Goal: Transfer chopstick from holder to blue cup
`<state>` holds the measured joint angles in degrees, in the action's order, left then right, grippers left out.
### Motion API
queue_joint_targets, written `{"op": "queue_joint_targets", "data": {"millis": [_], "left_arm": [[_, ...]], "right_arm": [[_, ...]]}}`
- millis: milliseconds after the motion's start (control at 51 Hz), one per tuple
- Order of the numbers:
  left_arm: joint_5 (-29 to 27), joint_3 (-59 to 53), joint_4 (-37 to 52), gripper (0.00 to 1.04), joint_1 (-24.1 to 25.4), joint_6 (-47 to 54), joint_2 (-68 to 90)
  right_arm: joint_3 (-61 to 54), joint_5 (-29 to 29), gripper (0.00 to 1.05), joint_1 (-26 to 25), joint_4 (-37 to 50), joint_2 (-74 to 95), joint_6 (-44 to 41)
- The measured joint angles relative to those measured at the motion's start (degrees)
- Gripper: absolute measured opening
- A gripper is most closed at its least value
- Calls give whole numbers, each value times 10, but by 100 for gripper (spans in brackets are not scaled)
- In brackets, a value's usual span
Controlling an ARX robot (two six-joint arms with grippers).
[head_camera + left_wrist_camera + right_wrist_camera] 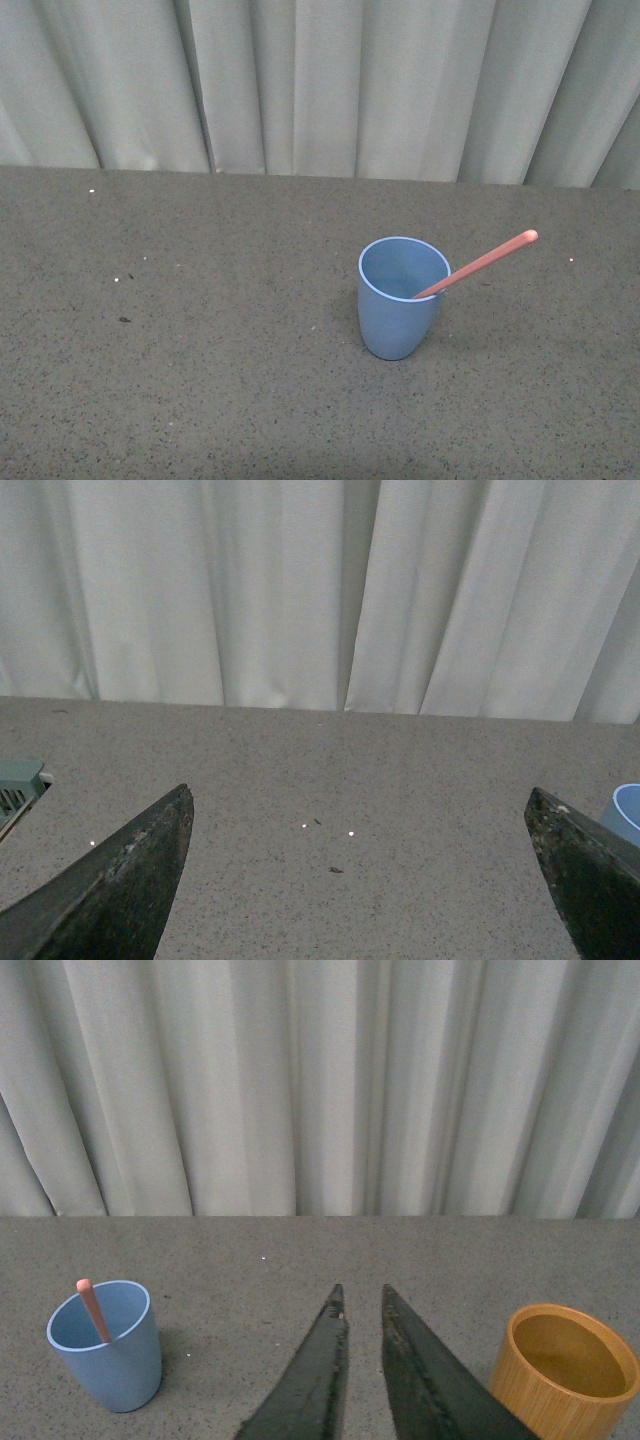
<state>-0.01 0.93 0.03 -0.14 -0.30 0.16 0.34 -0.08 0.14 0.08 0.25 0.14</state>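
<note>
A light-blue cup (400, 298) stands upright on the grey table, right of centre in the front view. One salmon-pink chopstick (480, 263) leans inside it, its rounded end pointing up and to the right. The right wrist view shows the same blue cup (105, 1347) with the chopstick (94, 1310) in it, and an orange bamboo holder (565, 1371) with nothing visible inside. My right gripper (362, 1298) is shut and holds nothing, between cup and holder. My left gripper (360, 810) is open wide over bare table, with the blue cup's rim (625, 815) at the frame edge. Neither arm appears in the front view.
A pleated white curtain (320, 80) closes off the table's far edge. A pale green object (18, 788) lies at the edge of the left wrist view. Small white specks (351, 832) dot the table.
</note>
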Motion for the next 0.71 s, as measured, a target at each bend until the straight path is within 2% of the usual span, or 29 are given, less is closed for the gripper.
{"op": "queue_joint_targets", "data": {"millis": [176,314,412,451,706], "left_arm": [[0,0,0,98,0,0,0],[0,0,0,98,0,0,0],[0,0,0,98,0,0,0],[0,0,0,98,0,0,0],[0,0,0,98,0,0,0]], "right_arm": [[0,0,47,0,0,0,0],[0,0,79,0,0,0,0],[0,0,95,0,0,0,0],[0,0,97,0,0,0,1],[0,0,95,0,0,0,0]]}}
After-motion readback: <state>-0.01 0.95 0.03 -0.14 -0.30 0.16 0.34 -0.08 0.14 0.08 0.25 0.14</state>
